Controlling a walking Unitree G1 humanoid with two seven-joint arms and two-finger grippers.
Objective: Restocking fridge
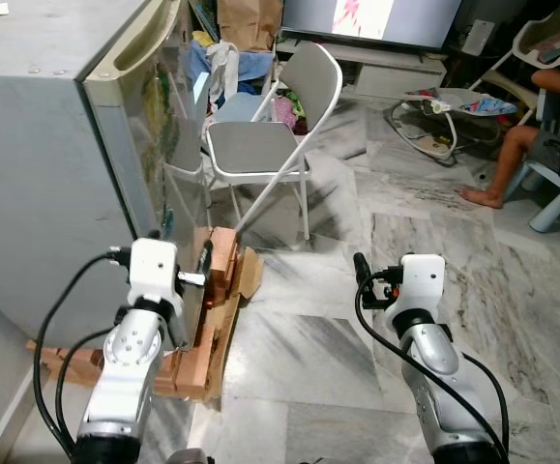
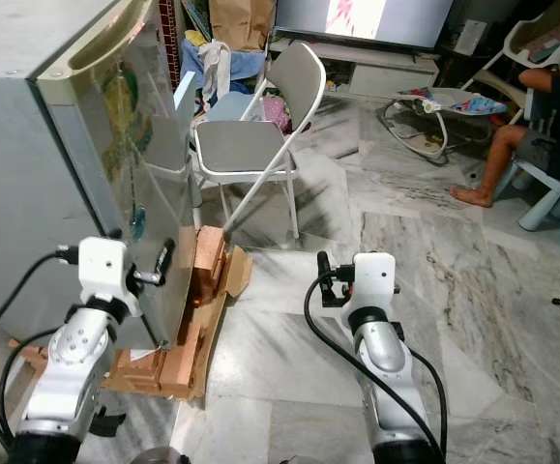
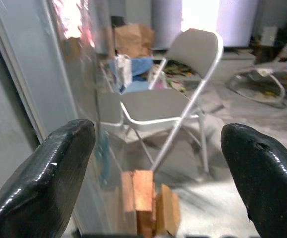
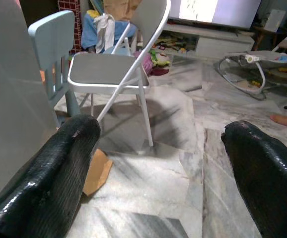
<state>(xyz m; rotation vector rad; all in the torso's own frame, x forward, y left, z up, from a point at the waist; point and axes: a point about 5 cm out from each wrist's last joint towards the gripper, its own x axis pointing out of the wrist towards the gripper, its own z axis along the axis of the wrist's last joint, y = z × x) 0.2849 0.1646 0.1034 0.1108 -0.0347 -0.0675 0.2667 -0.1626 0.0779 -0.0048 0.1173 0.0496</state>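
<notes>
Grey fridge at robot's left, door shut, glossy front face reflecting the room; raised on wooden blocks on the marble floor. Left gripper held close beside the fridge door's lower front edge, fingers spread wide, empty. Right gripper raised over bare floor, well apart from the fridge, fingers likewise spread wide, empty. Grey folding chair just beyond the fridge front, a pale blue plastic chair beside it. Baby bouncer farther back. Seated person's leg at far right.
</notes>
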